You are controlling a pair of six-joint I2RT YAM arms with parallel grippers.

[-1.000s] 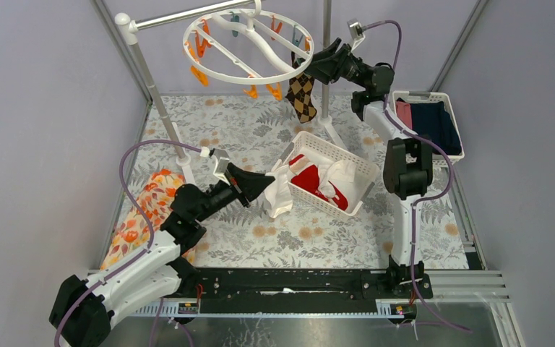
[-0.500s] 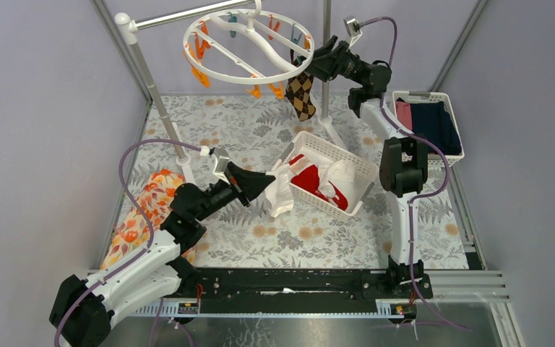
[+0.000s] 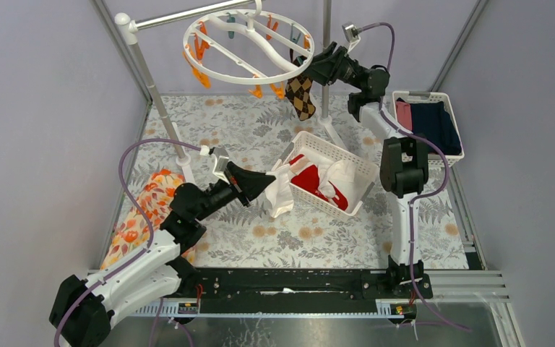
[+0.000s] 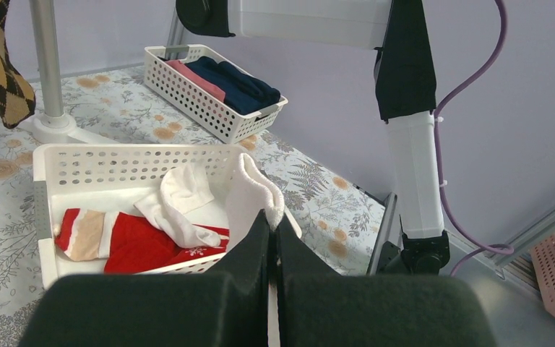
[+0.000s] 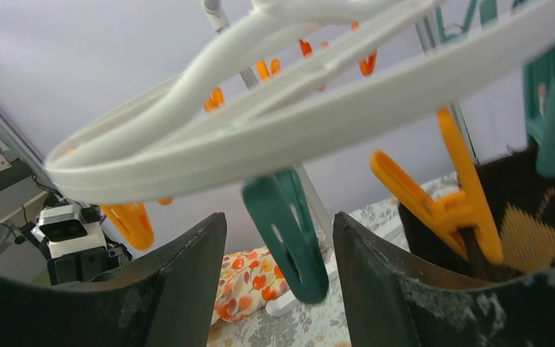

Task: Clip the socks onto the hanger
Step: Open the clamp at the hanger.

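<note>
Left hand [image 4: 271, 217]: fully closed, gripping whitish sock [image 4: 254, 189] hanging beside white slatted basket [image 4: 115, 163] on table [image 3: 260, 238]. Red socks [image 4: 152, 246] inside basket. Right hand [image 5: 278, 225]: partly open, fingers either side of teal clothespin [image 5: 287, 231] below hanger [image 5: 260, 137] rim, gap each side. Argyle sock [image 5: 542, 217] hanging at orange clothespin [image 5: 455, 195], just beside right hand.

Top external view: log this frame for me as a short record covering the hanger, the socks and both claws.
hanger: white ring hung up at the back
argyle sock: hanging at the ring's right rim, clipped by orange peg
right claw: open, teal peg between its fingers
left claw: shut on white sock hanging beside the basket
in basket: red socks, another white one
</note>
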